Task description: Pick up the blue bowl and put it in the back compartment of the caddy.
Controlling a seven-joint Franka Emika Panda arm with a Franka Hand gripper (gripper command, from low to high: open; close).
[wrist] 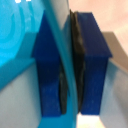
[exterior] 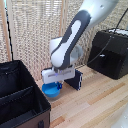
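The caddy (exterior: 20, 100) stands nearest, its back compartment (exterior: 11, 77) empty. Just beside it on the worktop (exterior: 95, 105), the blue bowl (exterior: 51, 90) has its rim pinched by the gripper (exterior: 56, 84), seemingly ready for lifting.

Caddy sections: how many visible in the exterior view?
2. Both are in the caddy at the exterior view's left, split by a thin divider: one farther back, one nearer the camera. The frame crops the caddy, so more may be hidden.
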